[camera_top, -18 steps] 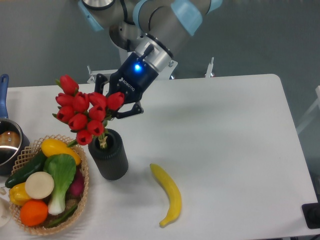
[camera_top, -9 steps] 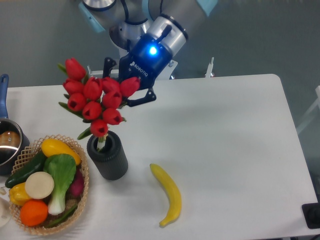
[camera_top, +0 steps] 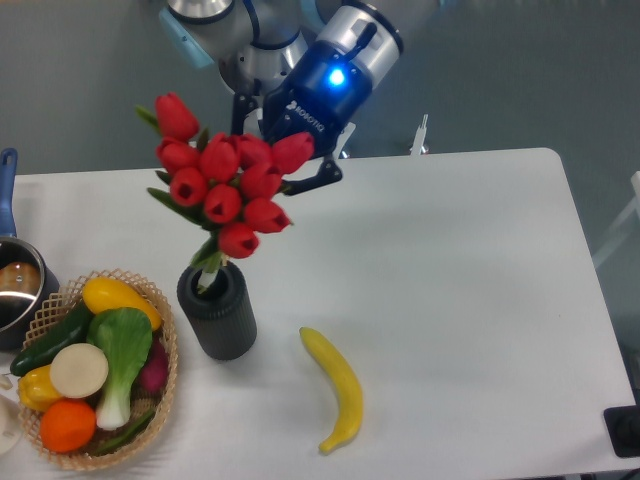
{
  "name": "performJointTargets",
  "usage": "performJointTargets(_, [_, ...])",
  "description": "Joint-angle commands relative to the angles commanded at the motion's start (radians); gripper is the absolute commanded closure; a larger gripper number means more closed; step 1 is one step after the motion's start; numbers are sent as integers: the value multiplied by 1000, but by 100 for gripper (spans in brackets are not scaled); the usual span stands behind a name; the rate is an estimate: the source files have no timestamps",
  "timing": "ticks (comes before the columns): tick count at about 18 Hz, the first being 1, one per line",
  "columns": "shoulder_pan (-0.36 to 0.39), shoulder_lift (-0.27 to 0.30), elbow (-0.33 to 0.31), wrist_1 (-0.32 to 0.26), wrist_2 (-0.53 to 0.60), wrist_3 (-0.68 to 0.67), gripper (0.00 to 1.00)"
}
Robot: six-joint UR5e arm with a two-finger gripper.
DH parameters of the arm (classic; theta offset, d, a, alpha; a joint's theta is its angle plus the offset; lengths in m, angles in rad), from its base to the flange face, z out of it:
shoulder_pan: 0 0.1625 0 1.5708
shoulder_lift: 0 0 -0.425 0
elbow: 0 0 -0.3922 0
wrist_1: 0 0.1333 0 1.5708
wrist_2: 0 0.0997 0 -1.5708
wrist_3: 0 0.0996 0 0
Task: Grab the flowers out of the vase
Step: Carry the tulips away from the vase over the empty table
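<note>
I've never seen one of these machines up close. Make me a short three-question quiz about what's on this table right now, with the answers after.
1. True or false: the flowers are completely clear of the vase.
2. Which thing lies alone on the bare table, to the right of the vase?
A. an orange
B. a banana
C. a pot
3. Fill in: the vegetables and fruit at the left sit in a woven ____.

Key
1. False. The stem ends are at the vase's mouth, while the gripper is behind the blooms, its grip hidden.
2. B, the banana.
3. basket.
</note>
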Motion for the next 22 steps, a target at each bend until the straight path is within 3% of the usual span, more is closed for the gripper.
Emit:
performJointTargets(5, [40,-6,23,-5,317,172,100])
performJointTargets(8, [94,-21,17,-6,411,195,100])
performJointTargets(10, [97,-64,20,-9,489,215,100])
performJointTargets(13, [82,-138,57,-21,740,251,100])
performJointTargets(16, [34,-193,78,-116,891,255,100])
performJointTargets(18, [28,-215,78,-140,989,283,100])
performJointTargets(22, [23,-239,115,-214,1057,415,100])
